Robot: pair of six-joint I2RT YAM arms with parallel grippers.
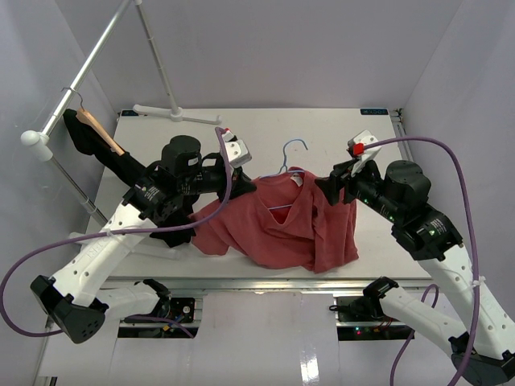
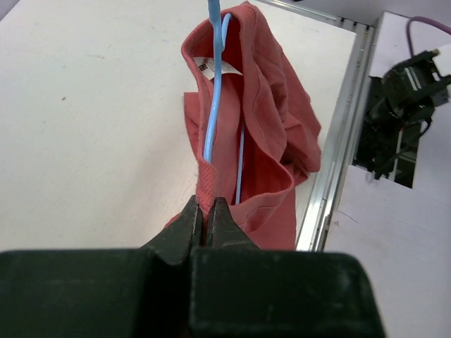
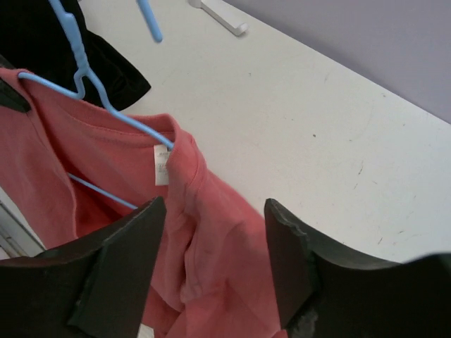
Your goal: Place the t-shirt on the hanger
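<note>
Closest to the left wrist lens, the left gripper [image 2: 205,213] is pinching a narrow ridge of the soft, faded-red cloth t-shirt [image 2: 271,120], its black jaws pressed together with only fabric showing between them. Whether wire is also lying inside that pinch cannot be told. The thin light-blue wire hanger [image 2: 213,91] is running down through the collar and vanishing under the cloth just ahead of the fingertips.

Seen from its own wrist camera, the right gripper [image 3: 215,211] is standing wide open and gripping nothing, its fingers straddling a fold of the t-shirt beside the white neck label [image 3: 162,167].

From above, the t-shirt is hanging bunched over the white table [image 1: 161,137], between the two arms and near the front edge. The hanger's hook is poking out of the neck toward the back.

The garment is probably going to handle as light and limp, sagging and folding wherever it is unsupported. The wire looks stiff but slim and smooth, so it is likely to slide inside the cloth. Hems, the collar band and shoulder seams are offering the firmest holds. Taking the right shoulder near the label looks sensible for drawing the cloth over the wire's end.
</note>
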